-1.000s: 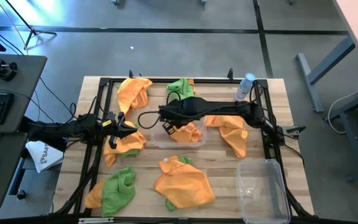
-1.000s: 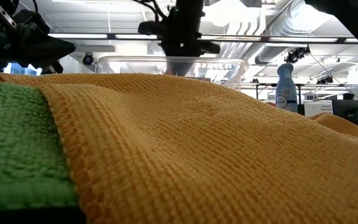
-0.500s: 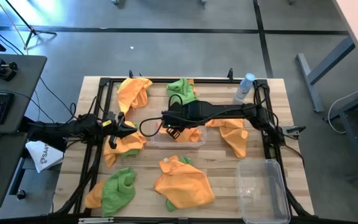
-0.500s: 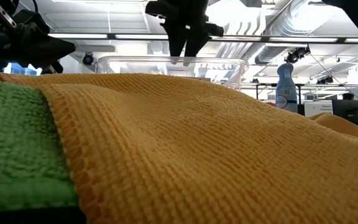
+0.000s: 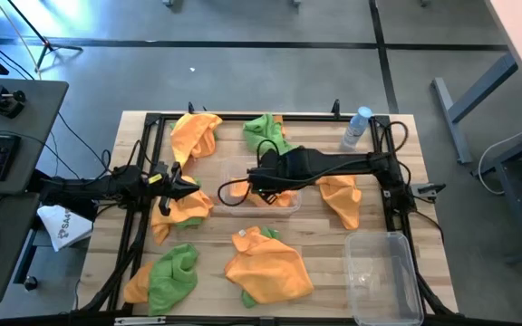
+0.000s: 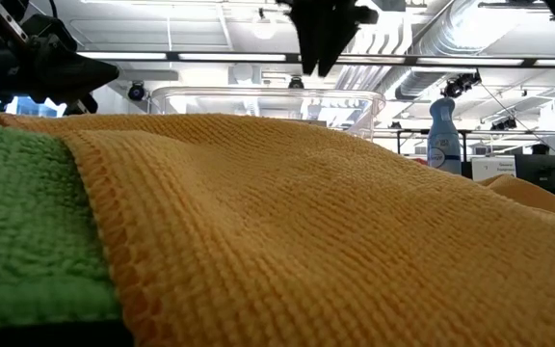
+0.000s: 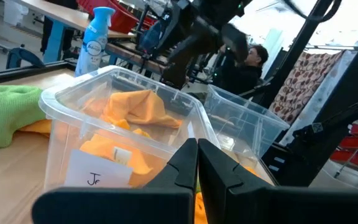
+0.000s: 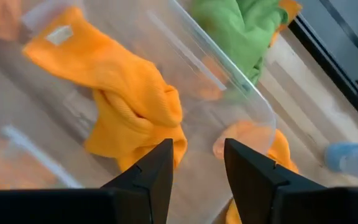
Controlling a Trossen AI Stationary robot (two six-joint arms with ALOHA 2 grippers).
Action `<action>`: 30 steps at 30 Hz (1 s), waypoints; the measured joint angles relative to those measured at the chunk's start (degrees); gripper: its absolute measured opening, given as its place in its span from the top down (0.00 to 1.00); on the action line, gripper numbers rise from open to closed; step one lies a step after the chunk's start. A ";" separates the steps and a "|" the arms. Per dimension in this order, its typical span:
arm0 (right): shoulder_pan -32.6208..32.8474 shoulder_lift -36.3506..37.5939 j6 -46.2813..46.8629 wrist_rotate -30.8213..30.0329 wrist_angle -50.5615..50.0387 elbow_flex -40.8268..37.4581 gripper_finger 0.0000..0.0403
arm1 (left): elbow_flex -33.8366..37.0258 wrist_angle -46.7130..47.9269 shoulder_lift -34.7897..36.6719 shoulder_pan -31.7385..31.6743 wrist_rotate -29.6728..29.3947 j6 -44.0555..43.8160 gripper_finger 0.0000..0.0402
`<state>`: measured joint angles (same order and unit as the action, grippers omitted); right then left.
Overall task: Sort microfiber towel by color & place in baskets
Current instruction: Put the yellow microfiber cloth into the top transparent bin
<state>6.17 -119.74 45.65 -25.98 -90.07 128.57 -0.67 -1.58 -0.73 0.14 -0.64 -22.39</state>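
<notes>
Right gripper (image 5: 263, 180) above centre bin (image 5: 234, 205), jaws apart, empty; orange towel (image 8: 126, 109) lies inside bin. Left gripper (image 5: 187, 186) just beside bin, jaws closed, holding nothing. Remaining towels around bin: soft, floppy, light; pinch at raised fold.

Clear colourless bin (image 5: 259, 197) at table centre, holding a bright orange cloth (image 8: 126, 112); white label (image 7: 95, 176) with dark handwriting on its wall. Second clear bin (image 5: 383, 272) at 4 o'clock. Bright green cloth (image 5: 265, 129) at 12 o'clock, another green (image 5: 172, 276) at 8 o'clock beside orange. Orange cloths at 11 (image 5: 194, 133), 9 (image 5: 181, 212), 6 (image 5: 265, 267) and 3 o'clock (image 5: 341, 197). Waffle-weave orange with stitched hem (image 6: 306, 231) in low view. Pale wood tabletop (image 5: 205, 243), black frame (image 5: 149, 119). Clear bottle, blue cap (image 5: 358, 126). Dark grippers: left (image 7: 197, 163), right (image 8: 196, 163).
</notes>
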 joint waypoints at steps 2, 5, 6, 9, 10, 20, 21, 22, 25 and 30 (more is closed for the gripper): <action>0.00 1.22 -1.39 0.29 0.01 0.00 0.69 | -0.02 0.02 0.00 0.00 0.00 -0.04 1.00; 0.00 2.73 -2.05 -0.04 0.03 -0.02 0.76 | 0.00 0.02 0.00 0.00 0.00 -0.07 1.00; 0.00 3.23 -2.25 -0.21 0.05 -0.04 0.80 | -0.01 0.05 0.00 0.00 0.00 -0.06 1.00; 0.71 4.73 -3.23 -1.03 0.03 -0.07 0.90 | 0.00 -0.17 0.00 0.00 0.00 -0.14 1.00; 1.24 5.28 -3.83 -1.33 0.03 -0.07 0.93 | 0.00 -0.62 0.00 0.00 0.00 -0.68 1.00; 6.85 21.22 -2.17 -1.80 13.14 -28.17 1.00 | -0.02 -1.79 0.00 0.02 0.87 -5.45 1.00; 7.30 24.29 -1.23 -0.95 17.58 -33.20 1.00 | -0.02 -1.82 0.00 0.02 0.89 -5.33 1.00; 7.82 27.57 -0.37 -0.43 21.92 -37.86 1.00 | -0.02 -1.78 0.00 0.04 0.96 -4.81 1.00; 9.25 37.08 3.08 -0.58 32.65 -49.75 1.00 | -1.52 -0.76 -0.19 0.04 -0.06 -4.02 1.00; 11.02 51.00 10.87 -3.99 38.13 -63.35 1.00 | -9.99 9.42 -4.93 0.02 -7.25 -4.06 1.00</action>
<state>17.19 -68.74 56.52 -29.96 -51.94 65.23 -10.66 7.84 -5.66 0.16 -7.90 -26.45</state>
